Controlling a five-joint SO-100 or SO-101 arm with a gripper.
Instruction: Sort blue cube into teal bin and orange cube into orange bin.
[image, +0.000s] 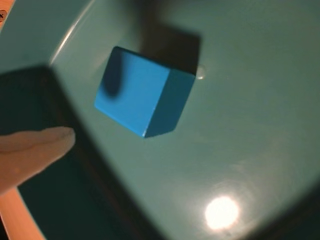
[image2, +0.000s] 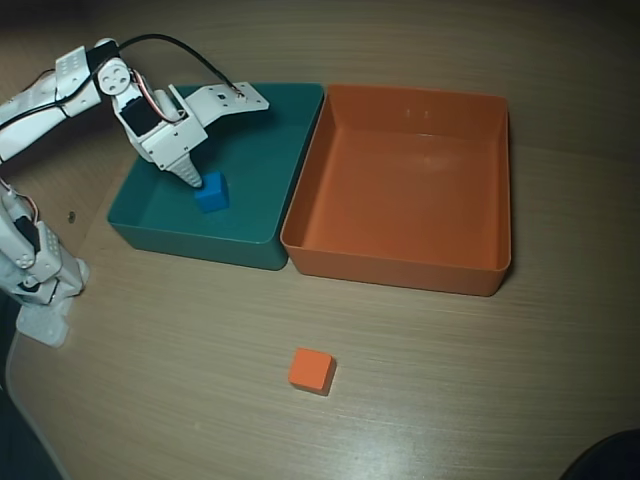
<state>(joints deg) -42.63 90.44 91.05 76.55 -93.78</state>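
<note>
From overhead I see the blue cube (image2: 211, 192) resting on the floor of the teal bin (image2: 262, 150), with my gripper (image2: 192, 180) hovering just beside it. In the wrist view one fingertip (image: 47, 142) stands clear of the cube, jaws apart and holding nothing. The orange cube (image2: 311, 370) sits on the wooden table (image2: 470, 380), well in front of the orange bin (image2: 400, 170).

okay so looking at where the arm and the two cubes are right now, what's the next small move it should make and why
Probably lift the gripper straight up out of the teal bin. The blue cube already lies on the bin floor, seemingly free of the fingers, while the orange cube sits on the table, outside the orange bin.
</note>
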